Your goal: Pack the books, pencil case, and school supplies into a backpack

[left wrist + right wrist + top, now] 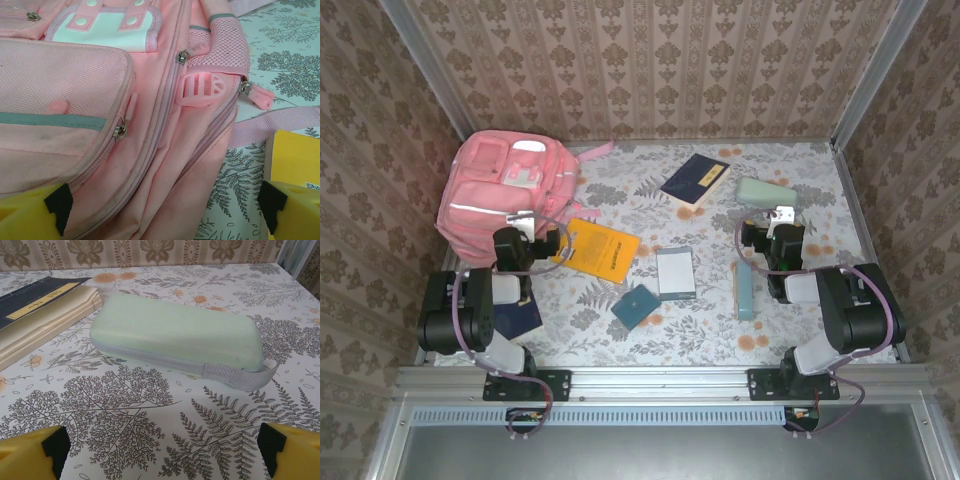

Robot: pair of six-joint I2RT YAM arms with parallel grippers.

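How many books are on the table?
4. The navy book lies at the back, the orange-yellow book beside the backpack, the grey-white book in the middle, and the dark blue book partly under the left arm. Others may be hidden.

Both arms match: the left arm (470, 315) and the right arm (840, 300) are chunky black joint housings linked by pale silver-grey segments, and each stands on a flat black base plate (525, 385) with small screws at its corners. A thin purple cable (892, 310) loops along each arm and trails to a small plug below the base. Up close, the left fingers (25, 215) and the right fingers (295, 450) are bright yellow blocks, each faced with a black pad (59, 205), and a white bracket (780, 214) caps the right wrist.
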